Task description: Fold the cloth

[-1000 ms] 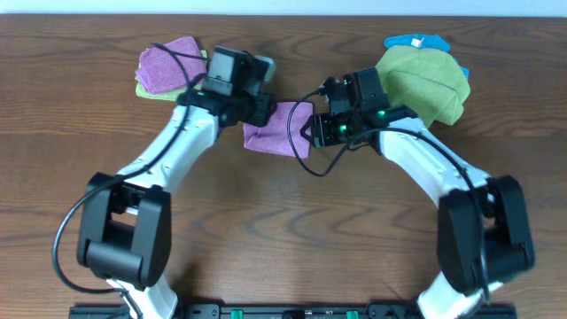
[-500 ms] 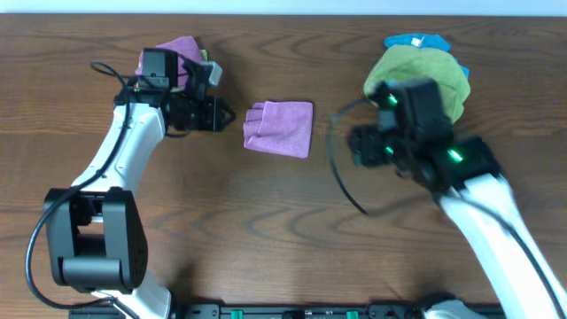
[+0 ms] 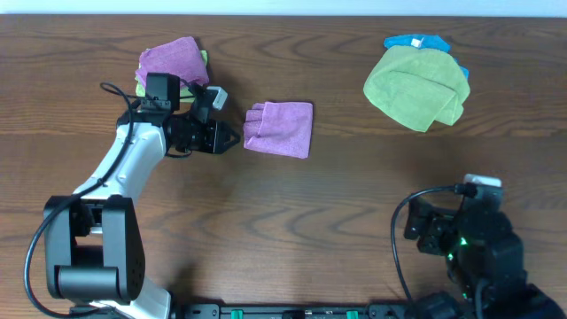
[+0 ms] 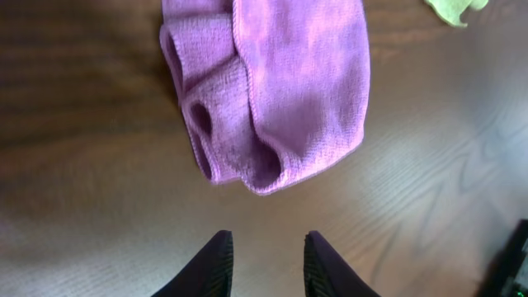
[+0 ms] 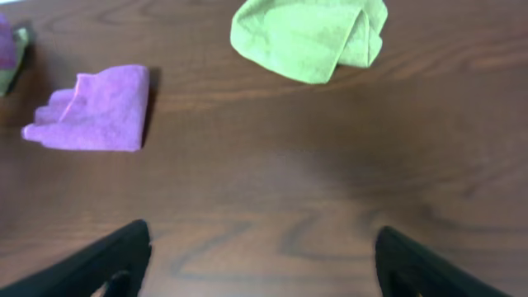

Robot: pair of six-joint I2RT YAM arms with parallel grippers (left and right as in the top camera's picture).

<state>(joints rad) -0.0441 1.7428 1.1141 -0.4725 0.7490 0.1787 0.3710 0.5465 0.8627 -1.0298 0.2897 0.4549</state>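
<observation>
Left end effector [image 4: 266, 262]: fingers spread, gripping nothing, tips just short of the cloth [image 4: 272, 82]; right end effector [image 5: 264, 264]: spread wide, at the near edge of the desk [image 3: 292, 230], well apart from the cloth. Cloth lies folded, just beyond desk centre; long axis runs across the desk, a little askew; lumpy rolled folds point at the left end effector, straight flat edge points away. Count: purple cloths two, the second purple cloth [image 3: 170, 60] far left on one yellow-green cloth [image 3: 139, 86]; one olive-green cloth [image 3: 416, 84] far right over one blue cloth [image 3: 415, 42].
</observation>
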